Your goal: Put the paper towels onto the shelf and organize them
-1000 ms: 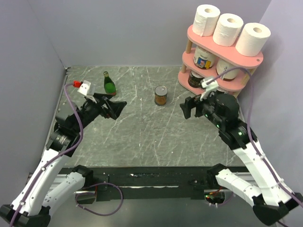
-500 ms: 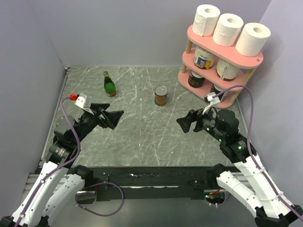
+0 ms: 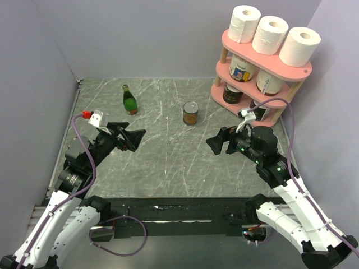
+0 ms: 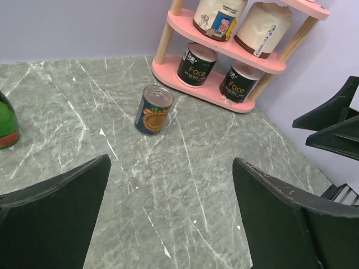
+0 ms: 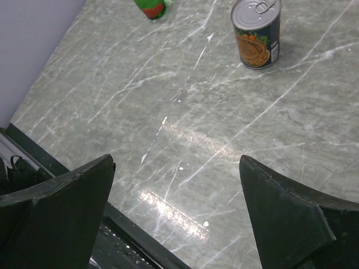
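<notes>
Three white paper towels (image 3: 270, 35) stand upright in a row on the top board of the pink shelf (image 3: 299, 72) at the back right. The shelf's lower tiers (image 4: 194, 92) show in the left wrist view. My left gripper (image 3: 134, 135) is open and empty, over the table's left middle. My right gripper (image 3: 217, 144) is open and empty, in front of the shelf and apart from it. In each wrist view the jaws stand wide apart with only bare table between them.
A tin can (image 3: 190, 112) stands mid-table, also in the left wrist view (image 4: 153, 110) and right wrist view (image 5: 256, 32). A green bottle (image 3: 129, 100) stands back left. Jars and dark tins (image 4: 197, 64) fill the shelf's lower tiers. Purple walls enclose the table.
Over the last second both arms pulled back toward the near edge, then nearly stopped. The right gripper has drawn away from the shelf. The rolls have not moved.
</notes>
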Available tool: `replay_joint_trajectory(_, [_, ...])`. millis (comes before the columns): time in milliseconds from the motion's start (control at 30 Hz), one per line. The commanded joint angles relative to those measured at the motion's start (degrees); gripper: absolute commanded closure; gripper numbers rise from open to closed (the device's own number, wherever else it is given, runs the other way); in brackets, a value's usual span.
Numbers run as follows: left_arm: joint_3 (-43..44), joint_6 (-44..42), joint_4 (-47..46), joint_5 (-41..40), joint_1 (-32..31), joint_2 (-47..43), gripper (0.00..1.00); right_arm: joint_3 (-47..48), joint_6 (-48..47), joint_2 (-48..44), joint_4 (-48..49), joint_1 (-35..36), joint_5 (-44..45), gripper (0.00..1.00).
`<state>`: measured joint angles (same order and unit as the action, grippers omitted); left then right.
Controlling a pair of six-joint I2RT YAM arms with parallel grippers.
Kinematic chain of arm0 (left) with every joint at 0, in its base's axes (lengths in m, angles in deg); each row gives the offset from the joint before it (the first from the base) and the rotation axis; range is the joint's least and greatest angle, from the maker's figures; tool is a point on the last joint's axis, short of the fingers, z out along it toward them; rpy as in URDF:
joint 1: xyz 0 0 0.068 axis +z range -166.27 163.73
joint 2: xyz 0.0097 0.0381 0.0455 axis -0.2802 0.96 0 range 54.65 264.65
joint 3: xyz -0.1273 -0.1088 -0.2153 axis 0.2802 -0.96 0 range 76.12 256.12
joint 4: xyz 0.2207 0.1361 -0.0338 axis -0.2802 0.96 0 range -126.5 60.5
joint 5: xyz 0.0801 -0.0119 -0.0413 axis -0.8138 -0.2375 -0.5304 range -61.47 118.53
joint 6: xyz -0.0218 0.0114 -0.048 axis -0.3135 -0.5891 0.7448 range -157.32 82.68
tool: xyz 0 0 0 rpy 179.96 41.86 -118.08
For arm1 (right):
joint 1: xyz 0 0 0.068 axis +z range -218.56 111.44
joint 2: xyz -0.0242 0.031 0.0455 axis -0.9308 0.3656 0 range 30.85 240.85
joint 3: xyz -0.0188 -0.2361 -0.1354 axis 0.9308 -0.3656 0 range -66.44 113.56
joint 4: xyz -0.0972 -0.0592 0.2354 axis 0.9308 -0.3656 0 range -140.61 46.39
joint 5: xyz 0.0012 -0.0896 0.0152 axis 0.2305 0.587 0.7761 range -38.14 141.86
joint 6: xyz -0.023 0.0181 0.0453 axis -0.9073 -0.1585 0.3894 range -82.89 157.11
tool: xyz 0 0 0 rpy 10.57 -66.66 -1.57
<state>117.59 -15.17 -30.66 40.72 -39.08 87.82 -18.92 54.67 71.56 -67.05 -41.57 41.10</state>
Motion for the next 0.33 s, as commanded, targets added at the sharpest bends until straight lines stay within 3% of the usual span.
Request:
replay_joint_trajectory(0, [1.4,-0.4,-0.7,0.8,-0.2,0.2,0.04,1.3,-0.2,-0.5,2.3,0.0,-0.7,0.0])
replay_joint_trajectory(300, [1.4,-0.8,-0.4,0.5,-0.2,0.5,0.04,0.5,-0.6,-0.7,3.1,0.1,-0.8,0.0])
